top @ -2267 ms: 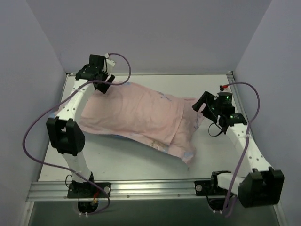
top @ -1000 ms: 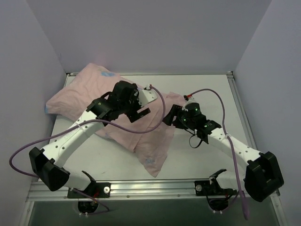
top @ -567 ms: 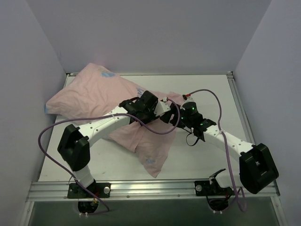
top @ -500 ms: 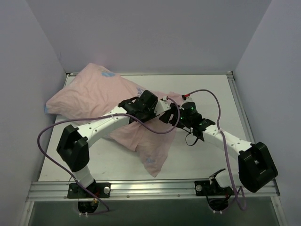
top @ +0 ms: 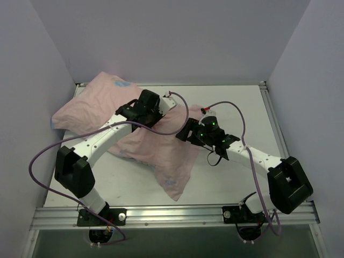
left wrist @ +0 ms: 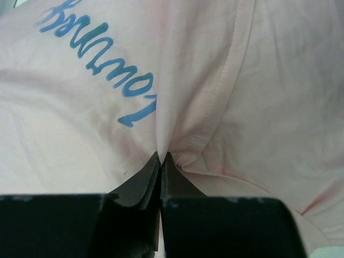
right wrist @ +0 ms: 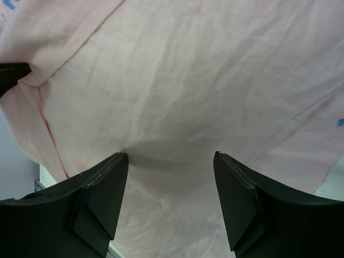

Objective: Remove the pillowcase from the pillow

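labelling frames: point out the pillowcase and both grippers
pillowcase (top: 171, 164): top external view, loose near flap
left gripper (left wrist: 161, 157): left wrist view, shut fingertips
right gripper (right wrist: 169, 157): right wrist view, gap between fingertips

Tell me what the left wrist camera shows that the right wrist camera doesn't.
Only the left wrist view: the left gripper shut on a pinched fold of the pillowcase, with blue writing and a stitched seam beside it. Only the right wrist view: the right gripper wide open, with smoother cloth between its fingers. Both: the pink side of the cloth fills nearly the whole picture.
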Controlling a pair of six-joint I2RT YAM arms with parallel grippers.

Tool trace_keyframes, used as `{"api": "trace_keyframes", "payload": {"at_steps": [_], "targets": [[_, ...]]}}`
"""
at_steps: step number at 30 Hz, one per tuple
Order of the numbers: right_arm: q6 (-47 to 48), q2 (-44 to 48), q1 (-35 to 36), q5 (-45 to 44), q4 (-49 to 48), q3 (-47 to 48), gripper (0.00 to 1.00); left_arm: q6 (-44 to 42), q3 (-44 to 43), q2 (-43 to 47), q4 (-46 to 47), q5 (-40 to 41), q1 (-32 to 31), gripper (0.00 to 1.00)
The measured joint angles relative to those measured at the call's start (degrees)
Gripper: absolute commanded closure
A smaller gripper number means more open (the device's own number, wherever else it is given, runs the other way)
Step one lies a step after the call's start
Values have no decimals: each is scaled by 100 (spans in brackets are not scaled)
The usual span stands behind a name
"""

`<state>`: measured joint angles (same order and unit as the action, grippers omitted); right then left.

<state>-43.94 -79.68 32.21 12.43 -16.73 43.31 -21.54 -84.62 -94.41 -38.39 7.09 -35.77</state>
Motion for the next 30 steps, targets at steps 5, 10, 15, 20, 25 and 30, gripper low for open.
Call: {"api": "trace_keyframes", "payload": {"at_steps": [5, 10, 15, 20, 25, 30], "targets": [[26, -142, 177, -79, 70, 385, 30, 105, -24, 0, 7, 0, 87, 98], [219, -431, 435, -669, 358, 1303, 22, 356, -190, -2, 15, -26, 470, 98], [286, -990, 649, -1320, 365, 1934, 21, 787, -212, 0, 26, -695, 863, 98], [348, -1961, 807, -1674, 498, 2350, 21, 1147, -275, 0, 79, -1084, 922, 98], [575, -2310, 839, -2048, 968, 2999, 47, 1213, -278, -2, 186, -975, 973, 98], [754, -1919, 793, -2404, 1049, 2520, 92, 1145, -131, 37, 428, -555, 1091, 98]]}}
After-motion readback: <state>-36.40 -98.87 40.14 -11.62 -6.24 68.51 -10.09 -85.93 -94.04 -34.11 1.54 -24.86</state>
